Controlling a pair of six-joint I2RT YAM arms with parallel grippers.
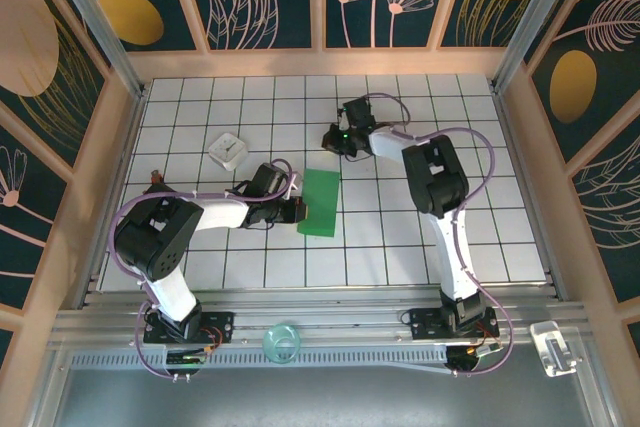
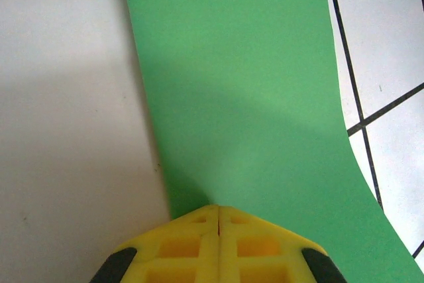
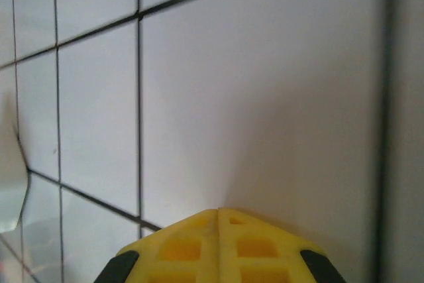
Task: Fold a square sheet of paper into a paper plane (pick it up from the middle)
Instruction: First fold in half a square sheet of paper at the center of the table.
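Observation:
The square sheet of paper [image 1: 321, 202] is bright green and lies on the white tiles as a narrow upright rectangle, about one tile wide and two long. My left gripper [image 1: 300, 209] is shut at the sheet's lower left edge. In the left wrist view its yellow fingertips [image 2: 218, 207] meet on the green paper [image 2: 245, 84], which runs on underneath them; nothing shows between the jaws. My right gripper [image 1: 331, 137] is shut just beyond the sheet's far end, low over bare tiles [image 3: 265, 97], with its closed tips [image 3: 218, 210] holding nothing.
A small white square box [image 1: 228, 150] sits left of the paper, behind the left arm. Wooden-framed walls [image 1: 320, 59] close in the tiled floor on three sides. A teal round object [image 1: 282, 340] and a clear part [image 1: 553, 347] rest on the front rail.

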